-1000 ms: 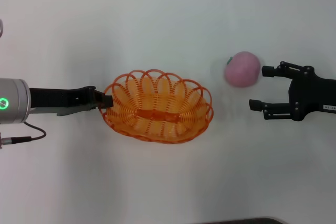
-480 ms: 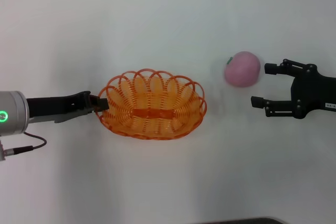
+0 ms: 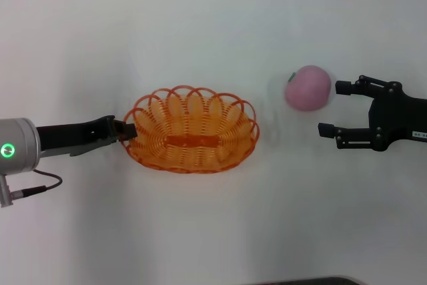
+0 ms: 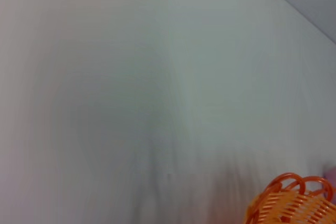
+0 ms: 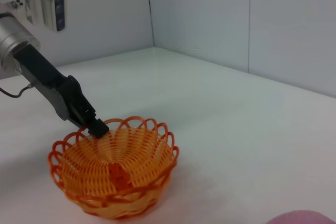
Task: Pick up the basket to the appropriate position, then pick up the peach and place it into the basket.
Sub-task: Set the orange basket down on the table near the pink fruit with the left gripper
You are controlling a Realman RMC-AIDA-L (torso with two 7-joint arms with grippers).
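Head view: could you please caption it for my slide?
Left gripper grips oval orange wire basket's rim; open right gripper flanks round pink peach.

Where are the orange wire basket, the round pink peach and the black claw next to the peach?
orange wire basket [image 3: 191,140], head view, woven bottom.
round pink peach [image 3: 309,89], head view, middle of skin.
right claw [image 3: 328,107], head view, between fingertips.

surface: white table [image 3: 200,231] | lying on it: orange basket [image 3: 192,131] near middle | pink peach [image 3: 308,88] sitting well apart, rightward
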